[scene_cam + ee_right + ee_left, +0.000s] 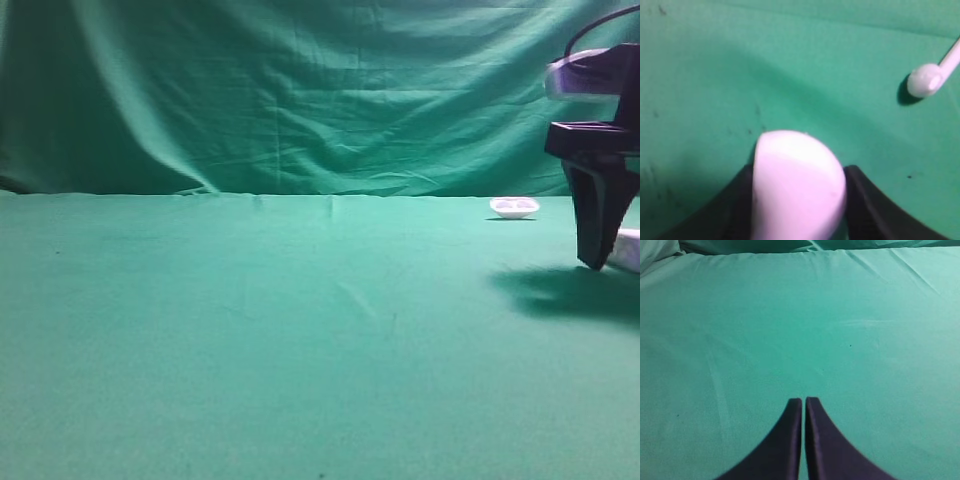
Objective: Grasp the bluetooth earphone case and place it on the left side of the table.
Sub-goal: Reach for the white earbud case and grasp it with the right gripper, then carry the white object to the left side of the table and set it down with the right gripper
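R claw (pixel 797 200) clamped on smooth white rounded plastic earphone case (pixel 797 185), low over green-cloth bench (pixel 250 330). White earbud (pixel 925 80) ahead-right; shallow white dish (pixel 514 207) beyond. L claw (pixel 804 402) together.

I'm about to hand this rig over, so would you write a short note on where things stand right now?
Right gripper: jaws on both sides of the bluetooth earphone case, touching it; a firm grip can't be confirmed.
Left gripper: shut, empty, above bare cloth.
The case is at the far right of the table, at cloth level. A loose earbud lies beside it; a shallow white dish sits further back.
Done: the approach to the case.
Left: secure it, lift, carry it left, set it down.
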